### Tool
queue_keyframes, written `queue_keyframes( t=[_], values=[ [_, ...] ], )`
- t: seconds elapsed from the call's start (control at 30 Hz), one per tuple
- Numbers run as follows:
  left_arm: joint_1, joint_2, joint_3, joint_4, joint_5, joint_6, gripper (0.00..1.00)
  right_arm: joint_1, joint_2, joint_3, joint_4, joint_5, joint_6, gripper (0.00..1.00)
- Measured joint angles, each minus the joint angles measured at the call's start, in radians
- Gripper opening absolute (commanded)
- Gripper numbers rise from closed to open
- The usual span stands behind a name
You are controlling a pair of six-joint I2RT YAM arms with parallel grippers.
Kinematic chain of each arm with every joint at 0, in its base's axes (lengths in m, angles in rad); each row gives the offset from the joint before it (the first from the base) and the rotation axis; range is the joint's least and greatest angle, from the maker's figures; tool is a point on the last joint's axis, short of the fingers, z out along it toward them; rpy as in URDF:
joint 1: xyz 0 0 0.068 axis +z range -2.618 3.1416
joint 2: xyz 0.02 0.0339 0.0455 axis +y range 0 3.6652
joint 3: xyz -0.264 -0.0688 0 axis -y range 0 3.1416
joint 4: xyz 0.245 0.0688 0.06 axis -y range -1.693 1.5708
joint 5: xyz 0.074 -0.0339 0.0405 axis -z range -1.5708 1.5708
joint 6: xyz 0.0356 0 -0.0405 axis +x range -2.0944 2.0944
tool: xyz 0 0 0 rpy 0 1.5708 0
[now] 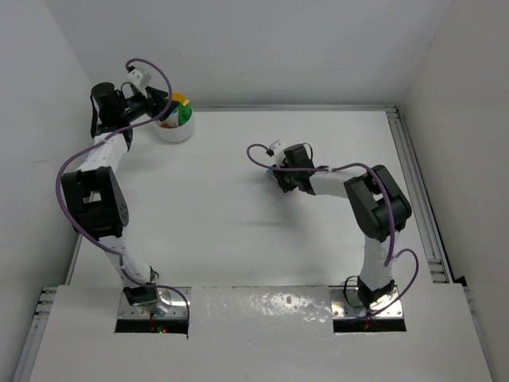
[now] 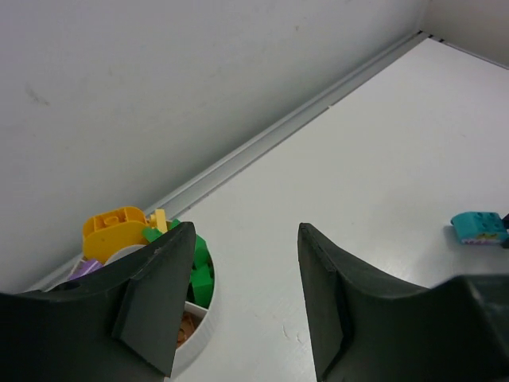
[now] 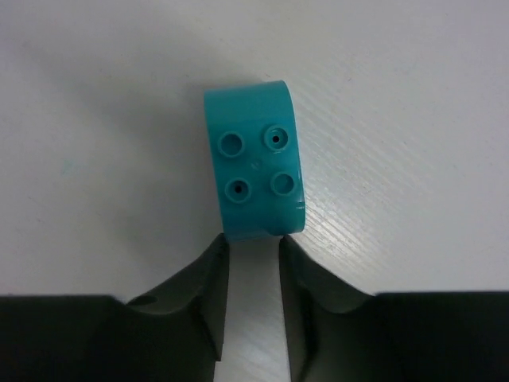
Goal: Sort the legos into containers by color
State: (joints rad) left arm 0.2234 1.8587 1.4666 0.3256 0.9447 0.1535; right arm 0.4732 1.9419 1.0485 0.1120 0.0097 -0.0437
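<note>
A teal lego [image 3: 254, 169] with four studs lies flat on the white table, also seen far off as the teal lego [image 2: 479, 227]. My right gripper [image 3: 253, 243] slants down low at its near end. The jaws stand narrow, narrower than the brick, their tips at its near edge and bare table in the gap. The round white bowl [image 1: 176, 131] stands at the back left, holding yellow [image 2: 115, 231], green [image 2: 200, 270], purple [image 2: 83, 269] and orange [image 2: 187, 326] legos in separate sections. My left gripper [image 2: 246, 227] is open and empty, above the bowl's rim [image 2: 203, 326].
The back wall [image 2: 159, 95] and a metal rail [image 2: 278, 131] run just behind the bowl. Another rail [image 1: 413, 191] borders the table's right side. My right gripper [image 1: 280, 181] is near mid-table, and my left gripper [image 1: 163, 110] is at the back left corner.
</note>
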Motion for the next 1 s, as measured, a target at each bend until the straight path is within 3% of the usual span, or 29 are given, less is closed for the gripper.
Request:
queue_keyframes(
  t=[0.03,0.07,0.2,0.37,0.6,0.73,0.83,0.87,0.93,1.0],
  values=[
    [0.000,0.000,-0.003,-0.010,0.005,0.004,0.52,-0.002,0.005,0.000,-0.002,-0.006,-0.002,0.11],
    [-0.001,0.000,-0.005,-0.022,0.012,0.010,0.52,-0.004,0.006,0.000,-0.002,-0.014,-0.006,0.05],
    [-0.010,-0.003,-0.007,-0.108,0.066,0.108,0.52,-0.008,0.006,-0.004,0.020,-0.032,-0.010,0.05],
    [-0.042,-0.009,0.030,-0.418,0.139,0.396,0.53,-0.008,0.006,-0.002,0.013,-0.062,-0.050,0.63],
    [-0.074,-0.009,0.033,-0.585,0.188,0.542,0.53,-0.028,0.030,0.053,-0.018,-0.105,-0.111,0.66],
    [-0.074,-0.010,0.036,-0.600,0.192,0.554,0.53,-0.056,0.088,0.126,-0.029,-0.142,-0.128,0.55],
    [-0.074,-0.010,0.045,-0.603,0.192,0.557,0.54,-0.066,0.106,0.151,-0.044,-0.169,-0.133,0.34],
    [-0.074,-0.010,0.049,-0.603,0.193,0.557,0.53,-0.066,0.108,0.153,-0.047,-0.177,-0.135,0.14],
    [-0.074,-0.012,0.052,-0.606,0.193,0.558,0.53,-0.065,0.109,0.160,-0.053,-0.196,-0.139,0.03],
    [-0.074,-0.015,0.053,-0.620,0.196,0.575,0.51,-0.065,0.109,0.162,-0.056,-0.210,-0.140,0.00]
  ],
)
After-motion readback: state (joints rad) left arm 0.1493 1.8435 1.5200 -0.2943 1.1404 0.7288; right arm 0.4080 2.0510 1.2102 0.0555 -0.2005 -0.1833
